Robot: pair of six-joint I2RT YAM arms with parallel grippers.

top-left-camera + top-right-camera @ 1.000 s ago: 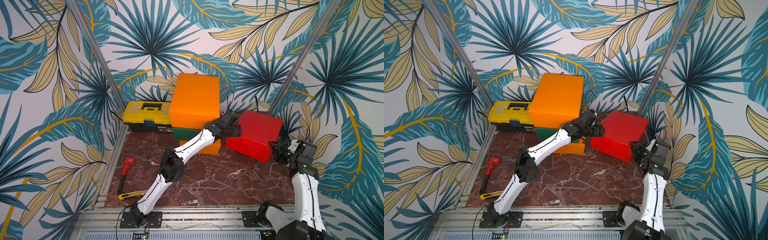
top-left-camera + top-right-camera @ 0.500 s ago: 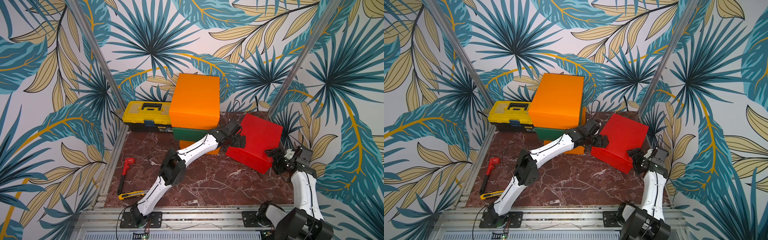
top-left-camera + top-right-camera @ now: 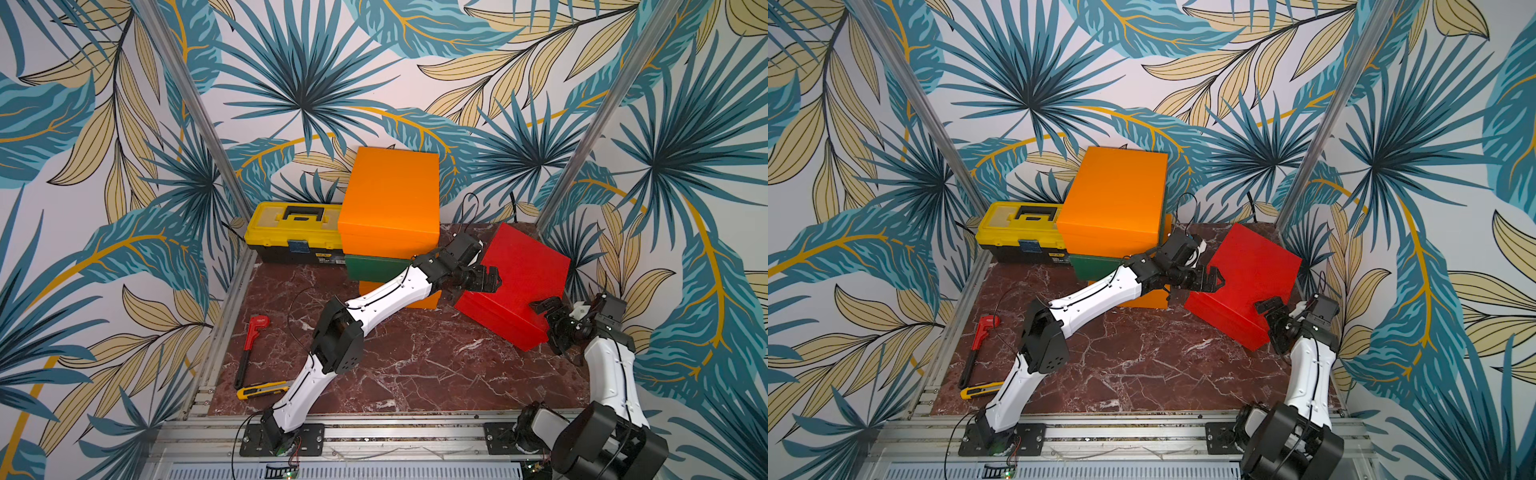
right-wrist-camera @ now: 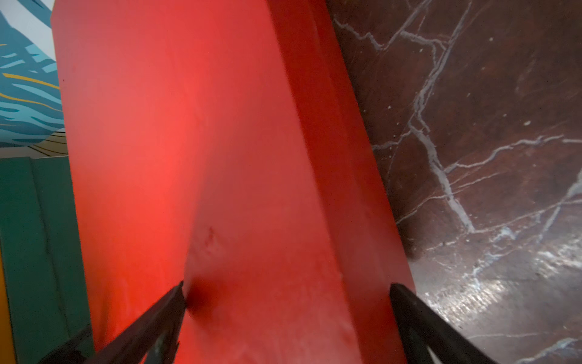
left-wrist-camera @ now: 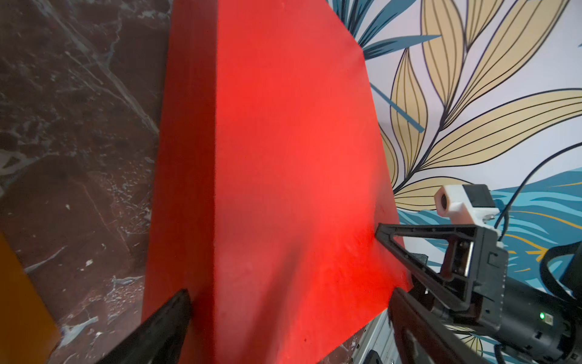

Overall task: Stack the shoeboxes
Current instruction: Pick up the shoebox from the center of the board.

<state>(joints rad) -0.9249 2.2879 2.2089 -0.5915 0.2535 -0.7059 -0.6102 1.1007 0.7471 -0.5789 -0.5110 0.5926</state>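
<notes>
beside stacked shoeboxes [image 3: 390, 195], toolbox [image 3: 291, 232]; wrench [image 3: 251, 336] apart

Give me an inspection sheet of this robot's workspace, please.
Surface: dark red marble tabletop, no spills seen.
Job's things: top orange shoebox on green shoebox on lower orange shoebox, stacked at the back; red shoebox skewed beside them, unstacked.
Clutter: yellow toolbox, red pipe wrench, yellow utility knife.
Grippers: left gripper and right gripper open, at opposite ends of the red shoebox.
Cables: black cables along the back wall.
Surroundings: leaf-print walls, aluminium frame.
</notes>
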